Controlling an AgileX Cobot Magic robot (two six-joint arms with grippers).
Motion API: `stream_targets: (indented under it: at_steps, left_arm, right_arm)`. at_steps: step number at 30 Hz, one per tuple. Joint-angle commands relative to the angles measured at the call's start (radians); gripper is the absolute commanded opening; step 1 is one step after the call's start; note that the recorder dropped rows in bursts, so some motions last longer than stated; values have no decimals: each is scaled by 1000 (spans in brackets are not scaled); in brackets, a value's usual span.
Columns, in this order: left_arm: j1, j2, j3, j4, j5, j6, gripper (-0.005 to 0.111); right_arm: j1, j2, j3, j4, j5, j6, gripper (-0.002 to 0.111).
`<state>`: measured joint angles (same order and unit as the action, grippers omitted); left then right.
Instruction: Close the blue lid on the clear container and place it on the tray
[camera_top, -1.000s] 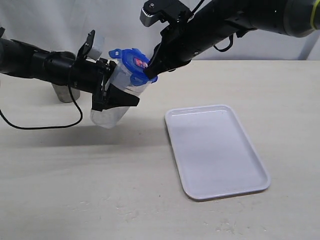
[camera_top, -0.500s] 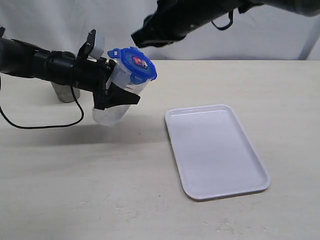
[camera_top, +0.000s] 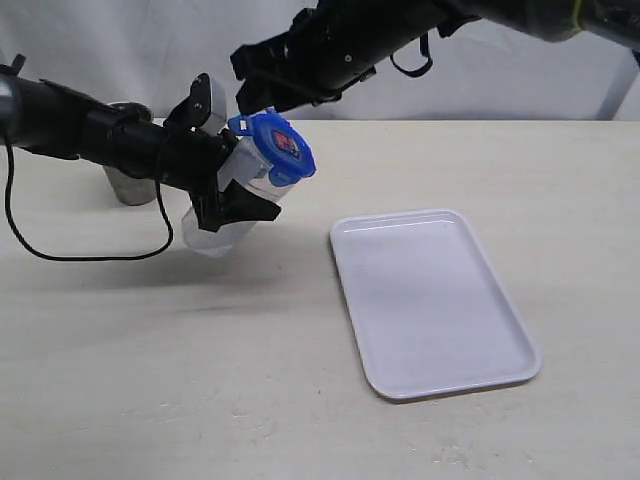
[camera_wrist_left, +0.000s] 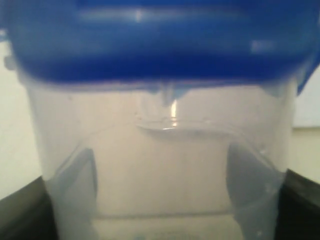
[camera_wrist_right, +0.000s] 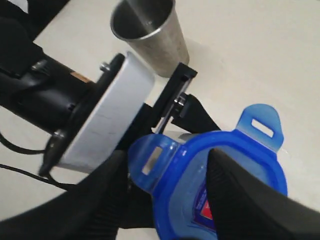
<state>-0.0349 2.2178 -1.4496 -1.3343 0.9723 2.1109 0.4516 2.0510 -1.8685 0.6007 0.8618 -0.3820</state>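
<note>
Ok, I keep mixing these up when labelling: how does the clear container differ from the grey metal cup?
The clear container is see-through plastic; the metal cup is opaque grey metal. The container is held tilted above the table by the left gripper; the cup stands upright on the table. The container wears the blue lid; the cup is open-topped. Both are tapered tumbler shapes.

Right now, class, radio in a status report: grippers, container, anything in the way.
Left gripper clamped on clear container, tilted, lifted. Right gripper open above blue lid; lid on, tabs flared. Tray bare, path unobstructed.
</note>
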Motion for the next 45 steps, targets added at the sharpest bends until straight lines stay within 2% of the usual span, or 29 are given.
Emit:
stream_targets:
  at_steps: [1, 4, 6, 12, 16, 22, 28, 30, 33, 37, 45]
  left_arm:
    - [-4, -13, -10, -9, 7, 31, 0]
    - [-4, -13, -10, -7, -19, 31, 0]
    - [-4, -13, -10, 1, -37, 31, 0]
    - [-16, -32, -10, 101, -29, 31, 0]
    - [-18, -68, 13, 101, 23, 31, 0]
    - [-18, -145, 149, 82, -92, 31, 0]
    - [-18, -237, 283, 33, -120, 31, 0]
    - [-18, -243, 290, 33, -90, 31, 0]
    - [-22, -256, 290, 23, -50, 31, 0]
    - [-22, -262, 290, 18, -48, 31, 0]
    - [-22, -262, 290, 15, -52, 31, 0]
  right_arm:
    - [42, 7, -39, -215, -6, 84, 48]
    - [98, 13, -100, -444, -2, 226, 48]
    - [131, 13, -131, -519, 11, 269, 48]
    - [165, 13, -178, -495, 83, 277, 47]
    - [165, 6, -178, -521, 127, 290, 47]
    - [165, -63, -178, -529, 176, 268, 47]
    - [167, -149, -125, -441, 285, 268, 47]
    - [167, -152, -55, -417, 251, 266, 47]
    - [167, -147, 56, -421, 107, 279, 47]
    - [167, -126, 79, -414, -46, 327, 47]
    - [167, -75, 79, -312, -23, 278, 47]
